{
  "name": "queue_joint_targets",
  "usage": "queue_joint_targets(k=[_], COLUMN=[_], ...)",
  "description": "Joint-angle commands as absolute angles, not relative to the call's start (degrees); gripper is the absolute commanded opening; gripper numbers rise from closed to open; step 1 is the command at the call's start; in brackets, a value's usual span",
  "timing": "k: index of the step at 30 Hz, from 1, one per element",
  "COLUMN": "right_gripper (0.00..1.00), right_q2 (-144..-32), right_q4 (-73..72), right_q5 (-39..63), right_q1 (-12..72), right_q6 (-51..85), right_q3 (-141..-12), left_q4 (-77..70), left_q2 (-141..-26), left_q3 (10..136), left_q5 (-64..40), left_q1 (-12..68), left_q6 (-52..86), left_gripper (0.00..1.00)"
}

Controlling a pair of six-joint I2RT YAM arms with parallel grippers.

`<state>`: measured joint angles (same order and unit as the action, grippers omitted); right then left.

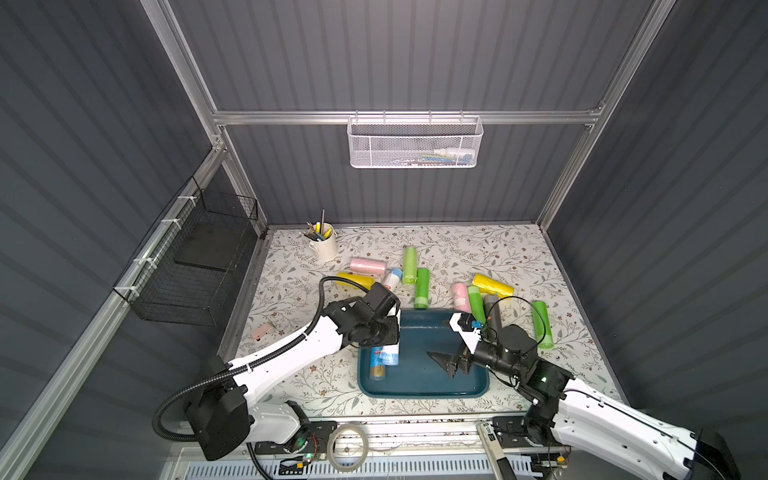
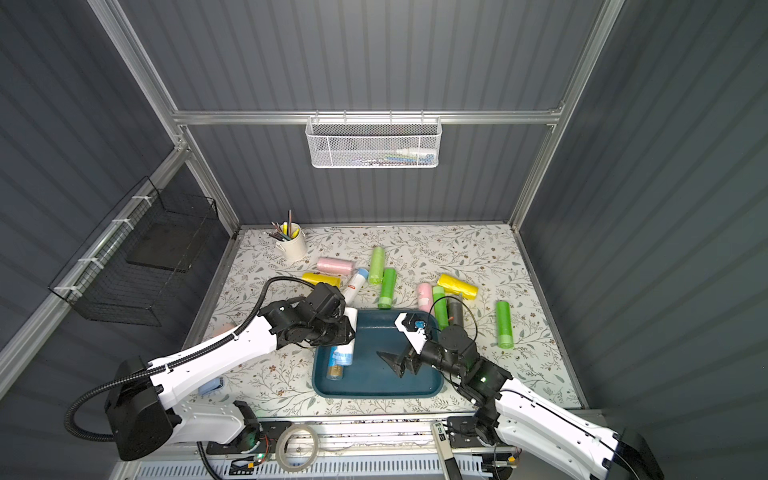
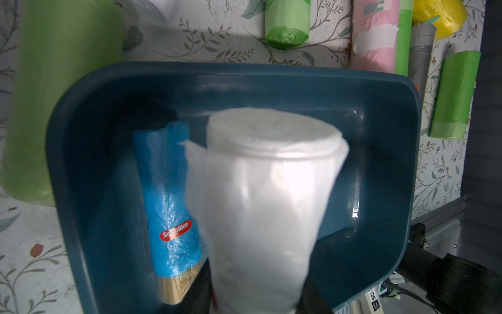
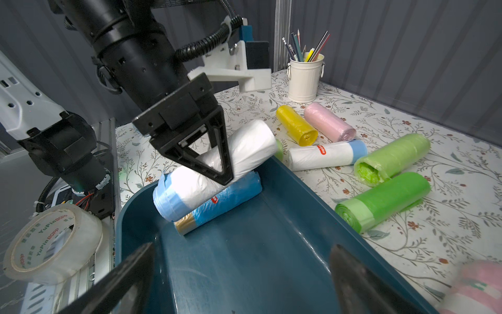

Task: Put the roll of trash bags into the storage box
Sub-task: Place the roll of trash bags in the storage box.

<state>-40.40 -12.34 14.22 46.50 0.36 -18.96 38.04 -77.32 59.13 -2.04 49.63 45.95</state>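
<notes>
Judging from how things lie, the task is taken to be well under way but not finished. The left end effector [image 4: 217,163] is seen clamped across the middle of a white roll [image 3: 260,206] with a pale blue band at one end. This roll is held tilted over the left part of the storage box [image 1: 415,332]. Its banded end is low inside the box, while its plain end is raised and pokes out over the far rim towards the counter [image 1: 457,249]. Directly beneath it a blue roll [image 3: 171,206] is already lying on the box floor along the left wall. Whether the white roll is touching it cannot be told for certain.

The right end effector [image 1: 441,365] is shown with its fingers spread wide and nothing between them, hanging over the bare middle of the box.

What appears to be left for the white roll is a lowering and a release, so that it is laid beside or upon the blue roll. Some ten more rolls, green, pink, yellow, grey and white, are scattered on the counter beyond the box and have not been stowed.
</notes>
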Motion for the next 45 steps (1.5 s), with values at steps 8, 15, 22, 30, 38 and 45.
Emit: queue_joint_targets(k=[8,15,22,30,38,45], right_gripper=[0.99,0.99,0.99,0.99,0.99,0.99], right_q2=[-39.26,-38.85,-38.45,-39.07,-39.20,-39.05], right_q4=[-12.06,-12.83,-12.26,-12.83,-12.74,-12.83], right_q5=[14.41,14.48,15.25,15.25,14.87,15.23], right_q1=[46.67,46.70,46.69,46.67,46.67,46.70], right_q6=[-0.35,-0.17,0.00,0.09,0.00,0.18], right_q3=[-18.72,-18.19,-18.73,-18.54,-18.53,-18.55], left_q4=[35.93,36.24,36.14,35.57,33.17,32.44], left_q2=[-76.64,-75.00,-74.54,-75.53,-78.41,-80.31], left_q3=[56.81,55.56,54.22,52.02,52.38,52.48], left_q5=[1.11,1.00,1.84,3.19,2.46,3.82], left_q1=[51.76,51.86,52.00,52.12,52.80,54.30], left_q6=[46.48,46.83,48.38,48.49,49.30,50.30], left_gripper=[0.38,0.38,0.39,0.39,0.39,0.39])
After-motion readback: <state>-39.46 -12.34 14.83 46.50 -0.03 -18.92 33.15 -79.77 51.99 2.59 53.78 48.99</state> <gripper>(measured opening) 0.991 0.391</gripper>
